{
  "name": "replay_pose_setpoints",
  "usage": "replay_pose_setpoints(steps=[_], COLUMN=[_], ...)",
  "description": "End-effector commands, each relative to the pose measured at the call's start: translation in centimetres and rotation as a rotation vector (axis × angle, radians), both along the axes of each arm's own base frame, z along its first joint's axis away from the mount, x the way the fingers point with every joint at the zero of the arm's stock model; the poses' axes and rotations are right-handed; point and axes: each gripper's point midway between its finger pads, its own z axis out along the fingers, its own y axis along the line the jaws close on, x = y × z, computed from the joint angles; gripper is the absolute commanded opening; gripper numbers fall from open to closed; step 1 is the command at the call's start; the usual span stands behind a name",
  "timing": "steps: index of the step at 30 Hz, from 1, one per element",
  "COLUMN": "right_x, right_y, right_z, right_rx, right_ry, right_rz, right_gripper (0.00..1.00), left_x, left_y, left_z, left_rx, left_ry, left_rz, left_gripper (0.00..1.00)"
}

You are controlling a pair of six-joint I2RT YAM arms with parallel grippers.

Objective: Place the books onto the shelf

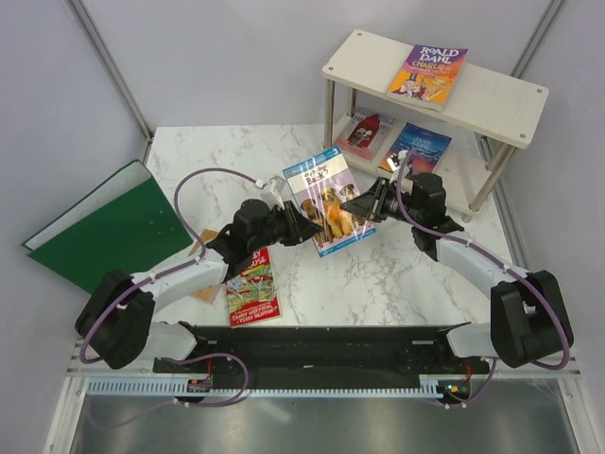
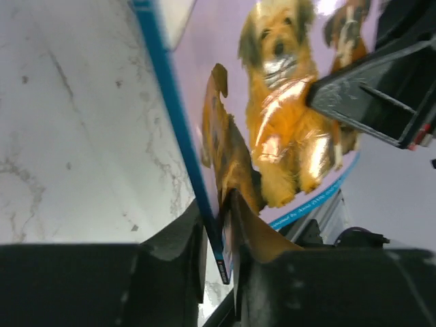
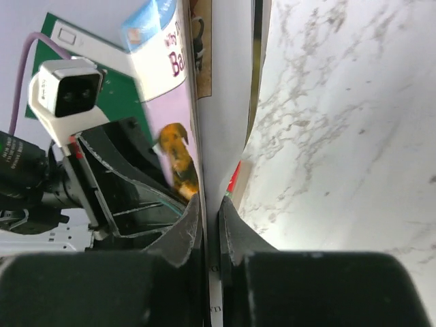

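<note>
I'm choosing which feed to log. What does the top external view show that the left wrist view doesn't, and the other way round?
Only the top external view: the shelf carrying the Roald Dahl book, the green folder, and the Treehouse book lying flat. Only the left wrist view: the left hand up close, its fingers flanking one edge of the dog book. Both: the dog book raised off the marble table, with the right hand pinching its other side.
</note>
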Motion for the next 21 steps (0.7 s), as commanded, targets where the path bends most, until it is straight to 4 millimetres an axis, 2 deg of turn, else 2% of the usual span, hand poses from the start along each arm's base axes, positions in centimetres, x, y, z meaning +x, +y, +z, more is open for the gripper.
replay_pose_setpoints(steps=[1,2,3,4,6,8,9,11,15,20,21], right_x=[-1.2,-0.9,-1.1,-0.2,0.1,0.3,0.3,0.2,-0.1,-0.5,-0.8], right_y=[0.5,0.2,-0.3,-1.3,-2.6,-3.9,-4.2,-4.6,-4.8,-6.7,-7.0], right_z=[2.1,1.5,0.1,0.0,-0.5,-0.7,-0.9,-1.0,-1.3,-1.1,-1.8], right_rx=[0.036,-0.003,-0.062,-0.117,-0.150,-0.155,-0.156,-0.150,-0.135,-0.068,-0.040], right_ry=[-0.071,-0.064,-0.009,-0.041,-0.036,-0.033,-0.029,-0.028,-0.014,-0.010,0.032], right_rz=[0.078,0.055,0.035,-0.039,-0.097,-0.161,-0.170,-0.178,-0.163,-0.159,-0.163], right_gripper=[0.23,0.32,0.39,0.55,0.75,0.86,0.95,0.98,0.98,0.98,0.98], left_x=[0.4,0.2,0.2,0.0,-0.3,-0.8,-1.0,-1.7,-2.5,-2.6,-3.0], left_y=[-3.3,-3.4,-3.4,-3.3,-2.9,-2.9,-2.9,-3.2,-3.4,-3.2,-3.3], left_z=[4.2,4.5,5.2,5.5,7.3,8.5,9.5,10.5,13.4,14.6,15.0], left_rx=[-0.147,-0.154,-0.164,-0.167,-0.183,-0.189,-0.200,-0.220,-0.300,-0.377,-0.391], left_ry=[-0.055,-0.058,-0.069,-0.080,-0.117,-0.148,-0.170,-0.187,-0.259,-0.271,-0.285], left_rz=[-0.110,-0.122,-0.126,-0.127,-0.124,-0.156,-0.174,-0.230,-0.302,-0.382,-0.421], left_gripper=[0.02,0.02,0.02,0.02,0.02,0.02,0.02,0.02,0.02,0.02,0.02])
